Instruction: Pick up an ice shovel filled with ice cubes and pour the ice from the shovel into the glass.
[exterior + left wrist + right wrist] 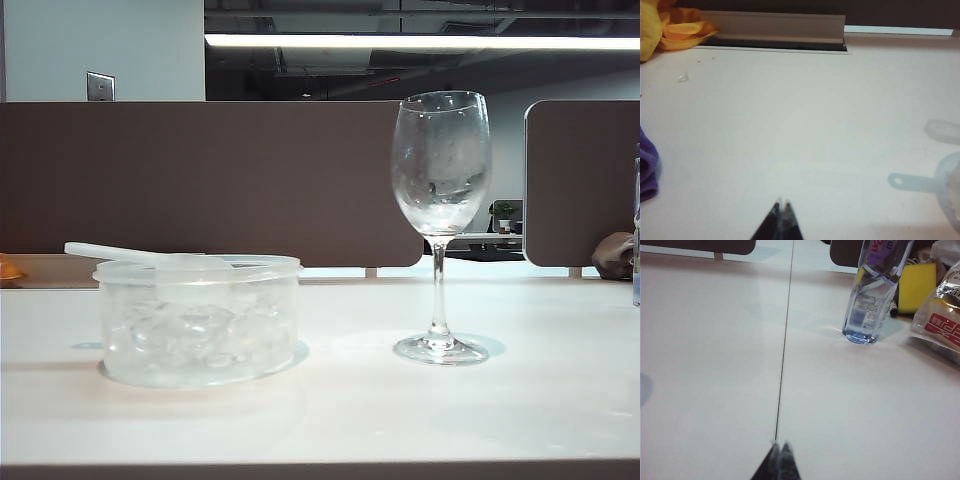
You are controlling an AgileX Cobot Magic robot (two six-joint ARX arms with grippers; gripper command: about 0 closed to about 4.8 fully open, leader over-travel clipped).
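Only wristward: left claw (781, 204), right claw (780, 445), both pinched closed.

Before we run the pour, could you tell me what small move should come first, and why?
Probably open the left gripper and reach toward the ice shovel: it lies untouched across the tub, while both the left gripper and the right gripper are shut and empty over bare table. The glass stands ready.

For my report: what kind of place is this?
Probably an open-plan office: brown desk partitions behind a white table, strip ceiling lights, a water bottle. Both grippers, left and right, hover with fingers shut.
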